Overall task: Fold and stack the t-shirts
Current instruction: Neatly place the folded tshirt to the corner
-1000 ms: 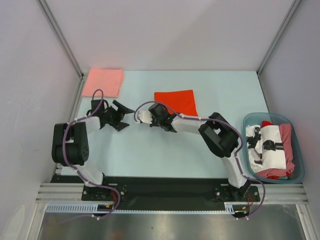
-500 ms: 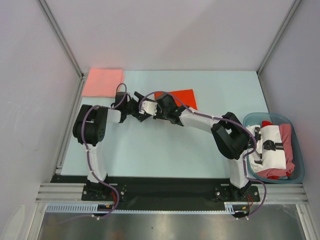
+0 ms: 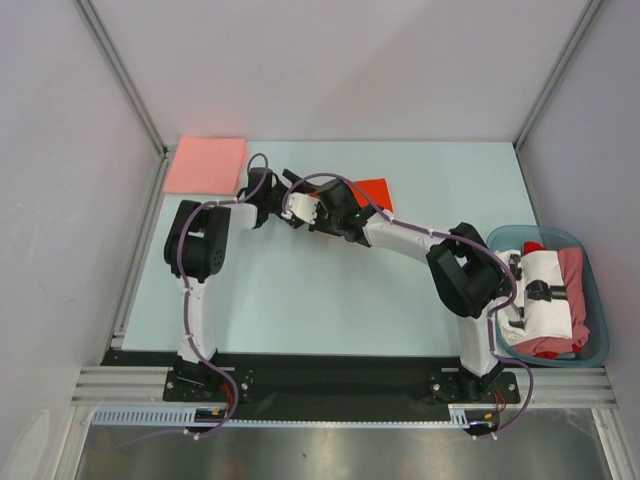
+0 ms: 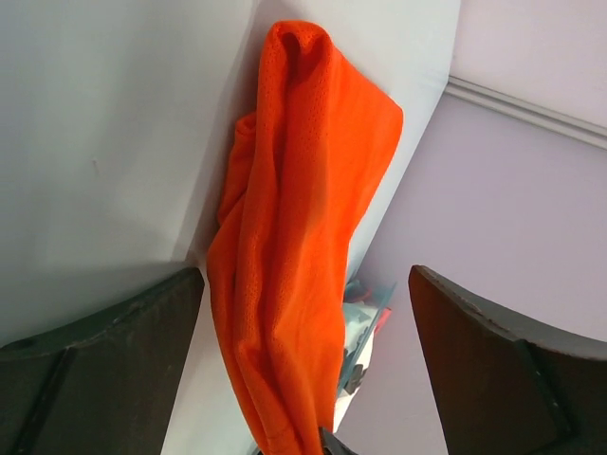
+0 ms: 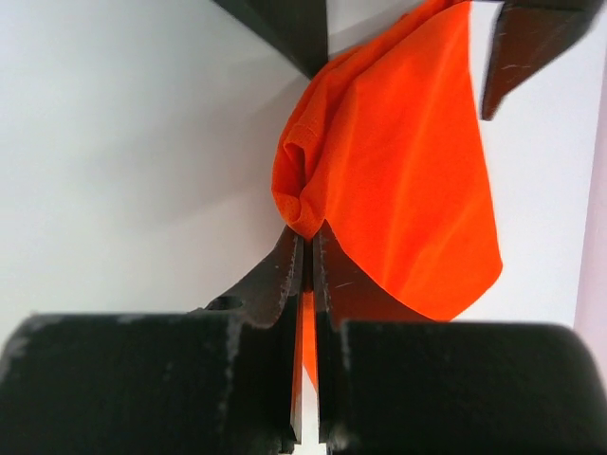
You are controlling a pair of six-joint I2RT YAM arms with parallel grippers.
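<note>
An orange t-shirt [image 3: 376, 190] lies at the back middle of the table, one end lifted and bunched. My right gripper [image 3: 305, 210] is shut on that bunched edge; in the right wrist view the jaws [image 5: 308, 248] pinch the orange cloth [image 5: 398, 161]. My left gripper [image 3: 282, 194] is open right beside it. In the left wrist view the orange shirt [image 4: 303, 237] hangs between its spread fingers [image 4: 104, 351], not gripped. A folded pink t-shirt [image 3: 205, 165] lies flat at the back left corner.
A teal basket [image 3: 596, 300] at the right edge holds several crumpled shirts, white, red and pink [image 3: 545, 290]. Grey walls close in the table on the left, back and right. Both arms reach across the middle towards the back.
My left arm has swung from the left side towards the back, up to the orange shirt. My right gripper has risen with the shirt's edge, bunching the cloth.
</note>
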